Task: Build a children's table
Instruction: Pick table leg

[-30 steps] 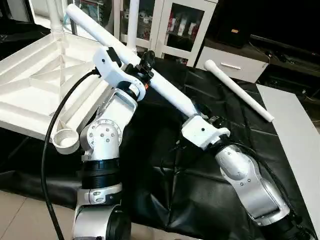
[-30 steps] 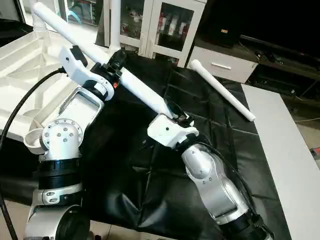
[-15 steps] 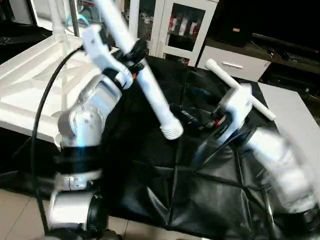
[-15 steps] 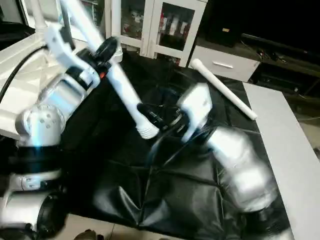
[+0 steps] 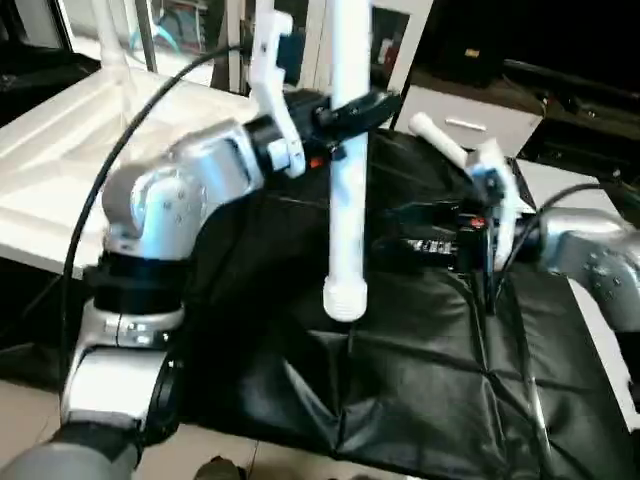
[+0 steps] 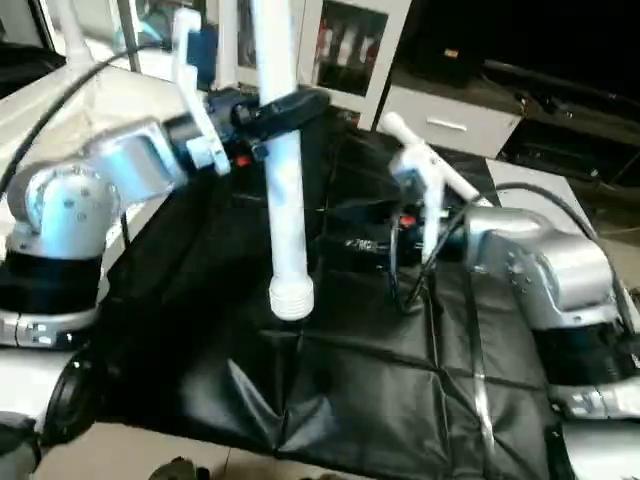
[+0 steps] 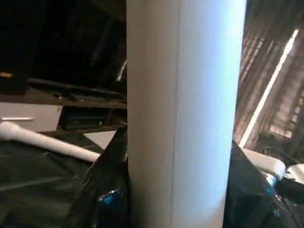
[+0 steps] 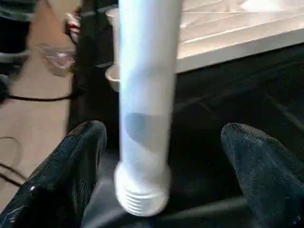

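Leg (image 5: 346,190) clamped upright in left end effector (image 5: 345,110), ribbed end down over black-covered bench (image 5: 420,400), ready for a tabletop (image 5: 60,160) socket at the bench's left edge. Right end effector (image 8: 161,156) spread wide, off the leg. Spare leg (image 6: 425,160) lying near far edge.

1. The table leg (image 5: 347,170) is smooth white plastic with a ribbed end.
2. The black sheet (image 5: 420,370) is glossy, creased plastic.
3. The tabletop (image 5: 60,170) is white plastic.
4. The left forearm (image 5: 170,195) is silvery brushed metal.
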